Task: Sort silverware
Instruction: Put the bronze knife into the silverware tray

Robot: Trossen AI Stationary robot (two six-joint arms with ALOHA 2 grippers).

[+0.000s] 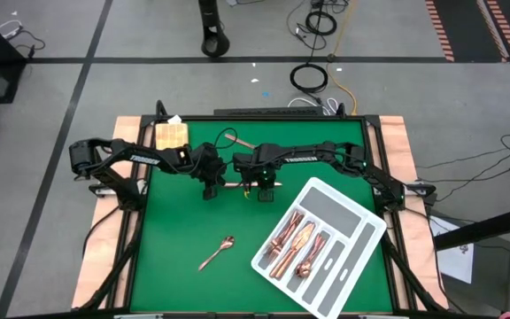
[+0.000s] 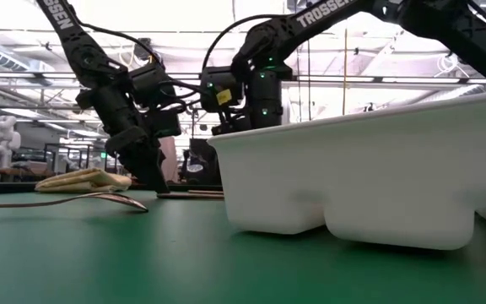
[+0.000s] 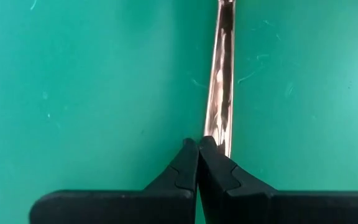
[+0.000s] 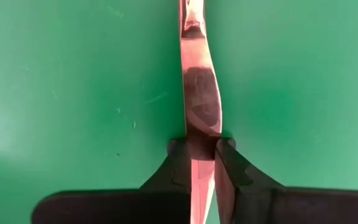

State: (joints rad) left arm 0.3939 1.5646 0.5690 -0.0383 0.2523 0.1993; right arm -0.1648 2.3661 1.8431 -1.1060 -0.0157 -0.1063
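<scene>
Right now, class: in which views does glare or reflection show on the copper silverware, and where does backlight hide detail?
Right wrist view: dark reflection on the knife clamped by the right gripper. Left wrist view: bright streaks along the handle. Low view: bright windows silhouette both arms.

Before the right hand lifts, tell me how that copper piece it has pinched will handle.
The copper utensil looks like thin, rigid metal, so it should stay straight, not droop. Its polished face may slide in the right hand, which grips only the narrow edges. Held toward one end, it will likely tilt; the left hand is shut beside it.
</scene>
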